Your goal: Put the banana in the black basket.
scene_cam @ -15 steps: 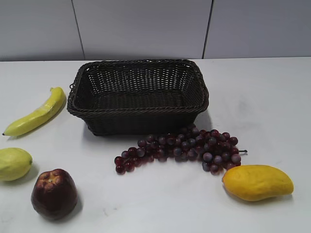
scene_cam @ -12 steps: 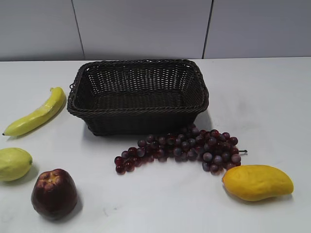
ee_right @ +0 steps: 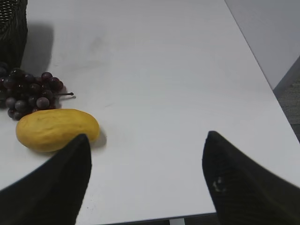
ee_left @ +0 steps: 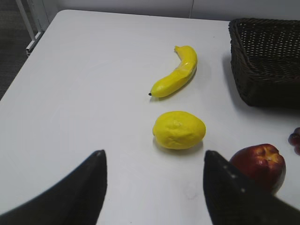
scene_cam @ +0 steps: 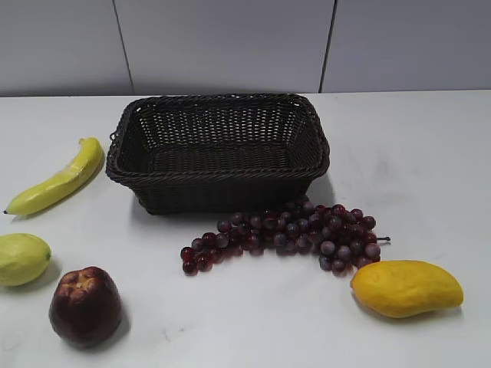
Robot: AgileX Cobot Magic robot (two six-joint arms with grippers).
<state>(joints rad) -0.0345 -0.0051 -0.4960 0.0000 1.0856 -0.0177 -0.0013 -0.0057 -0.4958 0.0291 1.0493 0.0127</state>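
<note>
Banana (scene_cam: 58,181) lies on the white table (scene_cam: 414,153), left of the black basket (scene_cam: 219,149) and apart from it. Left gripper (ee_left: 154,180) hovers with fingers spread, empty, above a pale yellow-green fruit (ee_left: 179,130). Right gripper (ee_right: 146,176) is likewise spread, beside the mango (ee_right: 57,129).

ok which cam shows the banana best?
Left wrist: the banana lies whole and unobstructed near frame centre. The exterior view also shows it whole, but at the left edge. The right wrist view misses it.

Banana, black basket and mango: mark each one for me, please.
banana (scene_cam: 57,182): exterior view, mid-body.
black basket (scene_cam: 219,178): exterior view, front rim.
mango (scene_cam: 406,287): exterior view, centre of its skin.
</note>
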